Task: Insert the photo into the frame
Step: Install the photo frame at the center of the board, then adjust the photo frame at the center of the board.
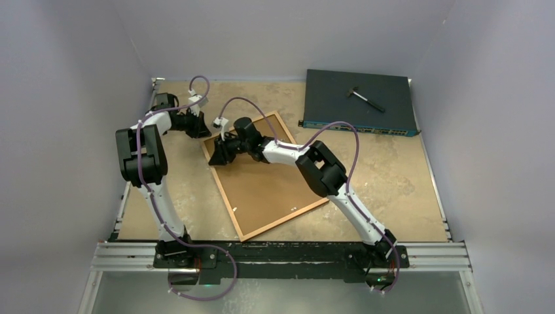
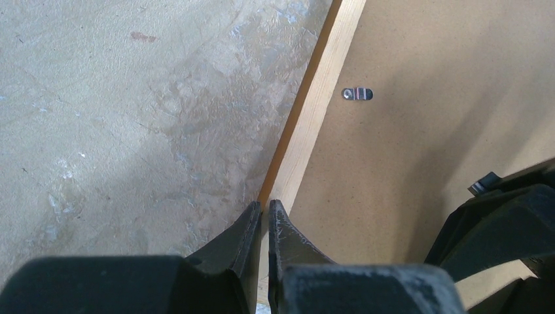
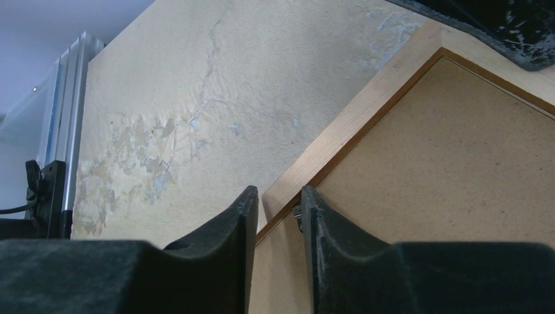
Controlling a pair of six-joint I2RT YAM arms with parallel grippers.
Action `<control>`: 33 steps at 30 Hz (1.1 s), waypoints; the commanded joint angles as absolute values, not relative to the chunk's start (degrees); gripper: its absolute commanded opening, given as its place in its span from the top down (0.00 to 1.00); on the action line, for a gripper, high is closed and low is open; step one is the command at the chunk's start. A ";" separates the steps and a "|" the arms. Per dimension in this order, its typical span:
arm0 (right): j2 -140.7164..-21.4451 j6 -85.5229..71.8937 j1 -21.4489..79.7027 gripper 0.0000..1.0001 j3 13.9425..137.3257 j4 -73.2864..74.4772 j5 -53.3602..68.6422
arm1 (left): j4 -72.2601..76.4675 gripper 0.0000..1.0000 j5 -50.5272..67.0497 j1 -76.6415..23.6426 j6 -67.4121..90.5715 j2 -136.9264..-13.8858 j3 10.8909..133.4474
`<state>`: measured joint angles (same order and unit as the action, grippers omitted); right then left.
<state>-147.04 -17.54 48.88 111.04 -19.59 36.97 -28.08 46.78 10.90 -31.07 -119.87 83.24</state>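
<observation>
from above, we are seeing the large thin orange-brown wooden picture frame [image 1: 222, 190] lying back-up and askew on the pale worn table [image 1: 393, 170], with the plain brown backing board [image 1: 268, 183] filling it. the glossy striped photo is not showing in any view, so we cannot say where it is.

in the left wrist view, the left gripper [image 2: 265, 206] is resting with its jaws closed on the rail's outer edge. a small metal turn clip [image 2: 357, 93] is sitting on the board beyond.

in the right wrist view, the right gripper [image 3: 279, 195] is straddling the rail near the frame's left corner, jaws narrowly apart. we cannot tell whether they are pinching it.

we are judging that the board must come out first. turning the clips aside, then lifting slowly by the rail alone, should be keeping the frame from sliding.
</observation>
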 commanded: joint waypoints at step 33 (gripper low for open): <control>-73.57 -42.62 44.32 0.08 34.65 -6.33 17.16 | -51.56 1.00 35.78 30.88 -54.11 -107.66 65.16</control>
<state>-73.69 -38.74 44.36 36.95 -5.52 16.99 -40.12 42.94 29.17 -46.13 -108.81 70.19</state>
